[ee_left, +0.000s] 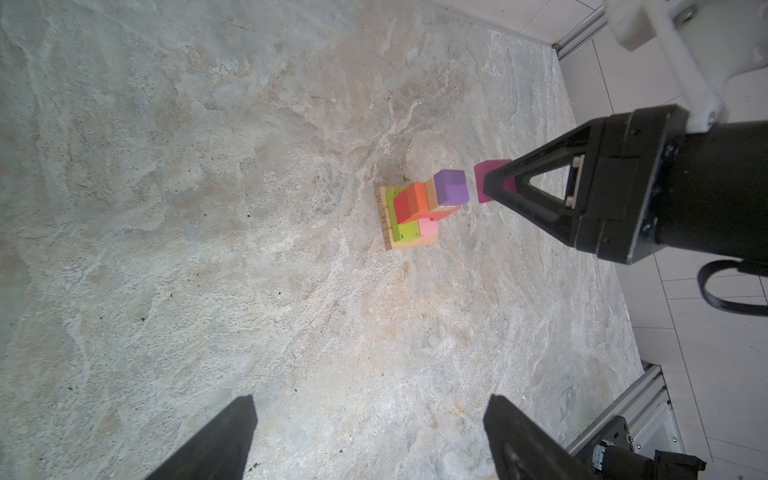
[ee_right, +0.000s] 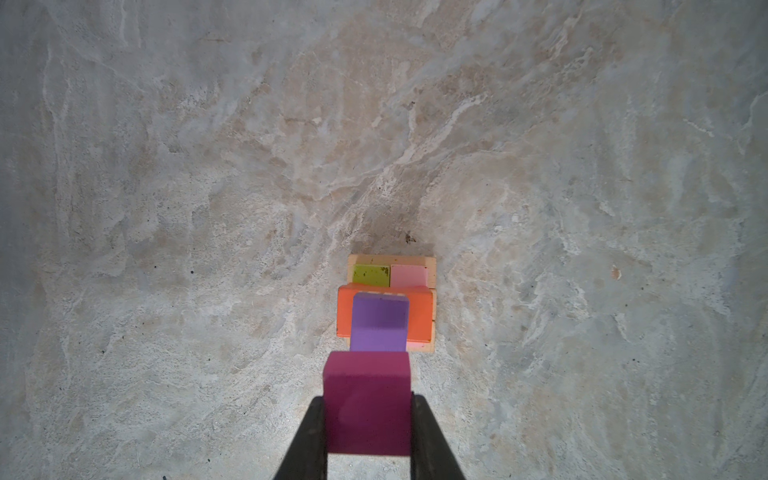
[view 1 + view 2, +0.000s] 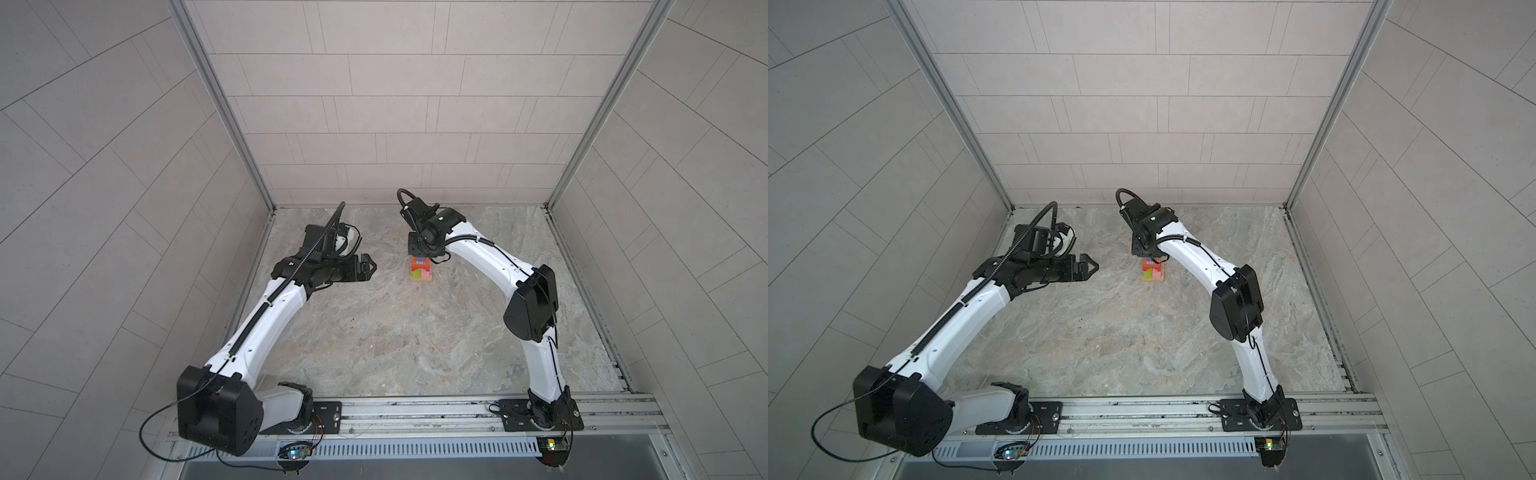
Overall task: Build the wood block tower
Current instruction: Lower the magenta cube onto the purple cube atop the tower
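Note:
The tower (image 3: 420, 272) (image 3: 1153, 272) stands at the back middle of the stone table. Its base is tan bars (image 1: 384, 220); on them lie a green (image 2: 370, 275) and a pink block (image 2: 409, 275), then orange (image 1: 417, 199) and red (image 1: 401, 208) blocks. A purple cube (image 1: 451, 189) (image 2: 379, 322) sits on top. My right gripper (image 2: 368, 399) (image 3: 420, 254) hangs just above the tower, shut on a magenta cube (image 2: 368, 382) (image 1: 492, 167) that is a little clear of the purple cube. My left gripper (image 3: 372, 266) (image 3: 1094, 266) (image 1: 370, 399) is open and empty, left of the tower.
Tiled walls close in the table (image 3: 374, 332) on the left, back and right, with aluminium posts (image 3: 270, 208) at the back corners. An aluminium rail (image 3: 415, 411) with both arm bases runs along the front edge.

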Motion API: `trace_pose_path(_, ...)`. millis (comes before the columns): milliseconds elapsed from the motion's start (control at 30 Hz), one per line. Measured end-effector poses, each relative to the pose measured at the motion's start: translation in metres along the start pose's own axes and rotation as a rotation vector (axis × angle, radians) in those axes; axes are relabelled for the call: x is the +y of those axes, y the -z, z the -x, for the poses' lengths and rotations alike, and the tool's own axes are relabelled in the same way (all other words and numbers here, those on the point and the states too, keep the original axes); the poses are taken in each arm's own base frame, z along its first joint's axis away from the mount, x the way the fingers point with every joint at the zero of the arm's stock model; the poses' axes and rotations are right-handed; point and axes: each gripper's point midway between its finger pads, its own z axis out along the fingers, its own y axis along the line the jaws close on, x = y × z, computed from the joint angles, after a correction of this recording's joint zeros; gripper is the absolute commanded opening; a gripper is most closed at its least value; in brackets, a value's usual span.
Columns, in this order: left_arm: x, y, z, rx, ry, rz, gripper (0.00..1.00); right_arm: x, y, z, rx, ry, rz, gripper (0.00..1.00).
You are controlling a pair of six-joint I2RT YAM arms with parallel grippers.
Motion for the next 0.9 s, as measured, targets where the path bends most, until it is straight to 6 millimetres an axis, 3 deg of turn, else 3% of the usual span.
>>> trace_pose_path(367, 0.000, 0.000, 0.000, 0.000, 0.000, 0.000, 0.93, -0.003, -0.020, -0.002, 0.037, -0.024, -0.013, 0.15)
trace_pose_path(900, 0.000, 0.000, 0.001, -0.002, -0.001, -0.001, 0.93, -0.002, -0.024, -0.002, 0.042, -0.050, -0.010, 0.16)
